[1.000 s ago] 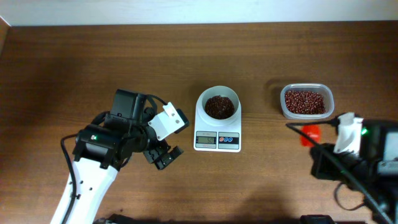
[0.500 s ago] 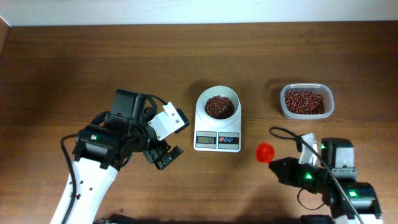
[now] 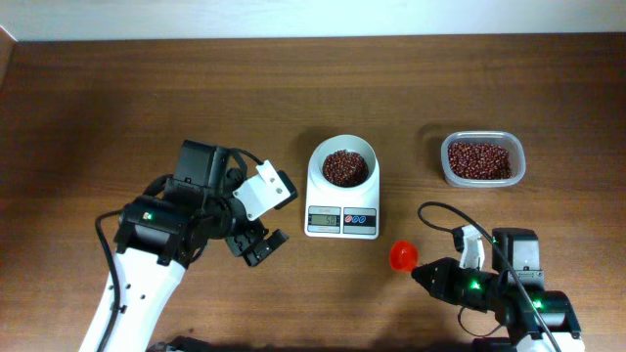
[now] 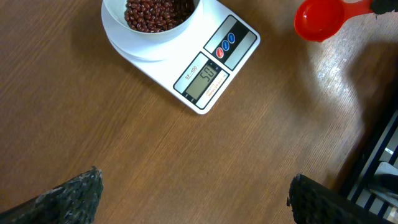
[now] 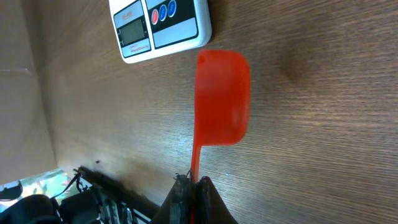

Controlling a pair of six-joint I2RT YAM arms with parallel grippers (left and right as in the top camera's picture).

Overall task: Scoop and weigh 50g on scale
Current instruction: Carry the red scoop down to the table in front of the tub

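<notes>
The white scale stands mid-table, its round bowl holding dark red-brown beans. My right gripper lies low, right of and nearer than the scale, shut on the thin handle of a red scoop. From the right wrist, the scoop lies on its side just short of the scale, and the gripper pinches its handle. My left gripper is open and empty, left of the scale. The left wrist view shows the scale, the beans, the scoop and the wide-open gripper.
A clear plastic tub with more red-brown beans sits at the back right, beyond my right arm. A cable loops over the table beside the right arm. The left arm's white body reaches in from the front left.
My right arm has swung from beside the tub down to the front, carrying the red scoop leftward toward the scale. The left arm has not moved.
</notes>
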